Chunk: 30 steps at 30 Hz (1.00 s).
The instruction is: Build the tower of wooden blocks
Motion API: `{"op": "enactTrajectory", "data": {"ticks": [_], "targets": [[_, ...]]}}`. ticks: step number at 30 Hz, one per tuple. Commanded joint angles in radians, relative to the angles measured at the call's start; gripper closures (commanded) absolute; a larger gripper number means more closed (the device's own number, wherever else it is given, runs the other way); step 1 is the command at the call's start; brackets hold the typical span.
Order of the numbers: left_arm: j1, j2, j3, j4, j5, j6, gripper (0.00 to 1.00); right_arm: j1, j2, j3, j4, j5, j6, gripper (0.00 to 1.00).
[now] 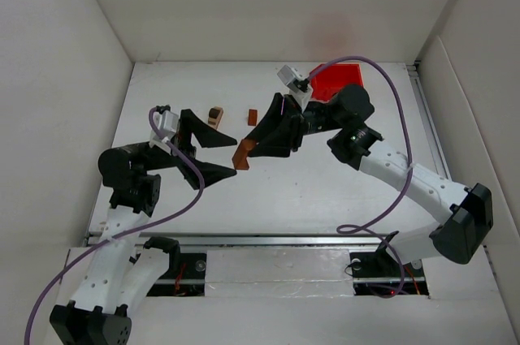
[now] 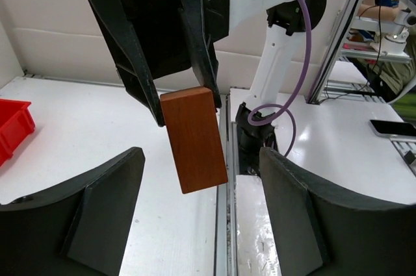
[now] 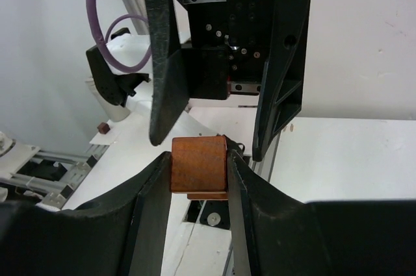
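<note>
Red bin (image 1: 341, 77) contents unclear; R gripper (image 3: 199, 159) clamps reddish-brown block (image 2: 194, 139); L gripper (image 1: 231, 157) spread wide, empty.

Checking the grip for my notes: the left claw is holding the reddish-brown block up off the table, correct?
Not quite. It is the right claw that holds the reddish-brown block up off the table. The left claw stands open beside it, gripping nothing. The right wrist view shows the block pinched between that claw's own fingers.
</note>
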Motion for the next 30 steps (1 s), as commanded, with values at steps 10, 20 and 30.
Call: {"op": "enactTrajectory", "data": {"ticks": [10, 20, 30], "targets": [[-0.004, 0.036, 0.107, -0.205, -0.099, 0.107, 0.56, 0.037, -0.002, 0.102, -0.186, 0.134, -0.144, 1.0], [-0.004, 0.031, 0.096, -0.206, -0.096, 0.11, 0.73, 0.037, 0.006, 0.115, -0.223, 0.187, -0.145, 1.0], [-0.004, 0.037, 0.122, -0.303, -0.159, 0.185, 1.0, 0.046, -0.025, 0.104, -0.254, 0.252, -0.159, 0.96]]}}
